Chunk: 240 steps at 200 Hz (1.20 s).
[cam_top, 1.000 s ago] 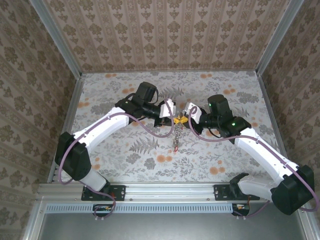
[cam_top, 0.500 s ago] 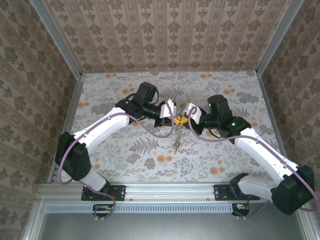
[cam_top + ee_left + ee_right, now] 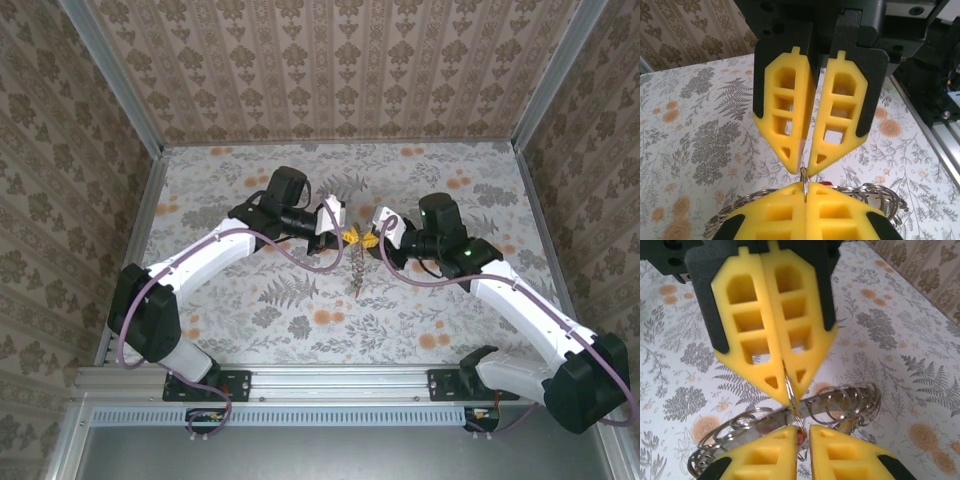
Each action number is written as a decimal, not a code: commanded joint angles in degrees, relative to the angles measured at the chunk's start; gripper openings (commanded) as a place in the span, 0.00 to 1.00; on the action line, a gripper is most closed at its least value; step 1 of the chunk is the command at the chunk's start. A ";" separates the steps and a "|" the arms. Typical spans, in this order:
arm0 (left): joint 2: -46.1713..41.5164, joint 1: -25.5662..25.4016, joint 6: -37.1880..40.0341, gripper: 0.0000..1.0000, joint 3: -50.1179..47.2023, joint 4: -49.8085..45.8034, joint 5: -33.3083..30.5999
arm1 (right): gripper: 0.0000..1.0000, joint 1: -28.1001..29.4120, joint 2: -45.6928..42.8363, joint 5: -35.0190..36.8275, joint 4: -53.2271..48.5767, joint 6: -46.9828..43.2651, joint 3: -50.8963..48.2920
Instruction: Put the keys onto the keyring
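Observation:
Both grippers meet tip to tip above the middle of the table. In the top view the keyring (image 3: 356,272) hangs below them as a silvery chain of coils. My left gripper (image 3: 805,192) is shut on one thin loop of it. My right gripper (image 3: 805,171) is opening around the same loop from the other side, its fingers splayed in a narrow V. In the right wrist view the wire runs from the left gripper (image 3: 788,390) into the slim gap of the right gripper (image 3: 804,432), beside a red tag (image 3: 800,436). Coils (image 3: 855,400) and a flat metal strip (image 3: 765,420) hang behind.
The floral table (image 3: 430,320) lies below the hanging chain. An aluminium rail (image 3: 940,135) runs along the near edge. Patterned walls close in the back and both sides.
Both grippers have stayed nearly in place, still meeting at the loop. The hanging chain has stayed about the same, and the red tag at its lower end still shows from above.

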 commanded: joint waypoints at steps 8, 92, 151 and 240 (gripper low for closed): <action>-3.13 0.60 -5.61 0.00 -1.45 9.23 7.99 | 0.17 -0.65 -1.63 -3.44 8.14 4.11 -3.12; -3.03 0.57 -10.41 0.00 -3.34 16.45 10.98 | 0.09 -0.74 1.23 -7.87 13.68 9.50 -3.02; -3.81 0.75 -15.19 0.00 -5.96 25.28 12.28 | 0.01 -1.46 2.80 -9.45 15.95 11.54 -4.71; -3.41 0.75 -23.03 0.00 -9.60 40.80 13.53 | 0.00 -6.16 11.67 -25.11 23.62 25.75 -1.85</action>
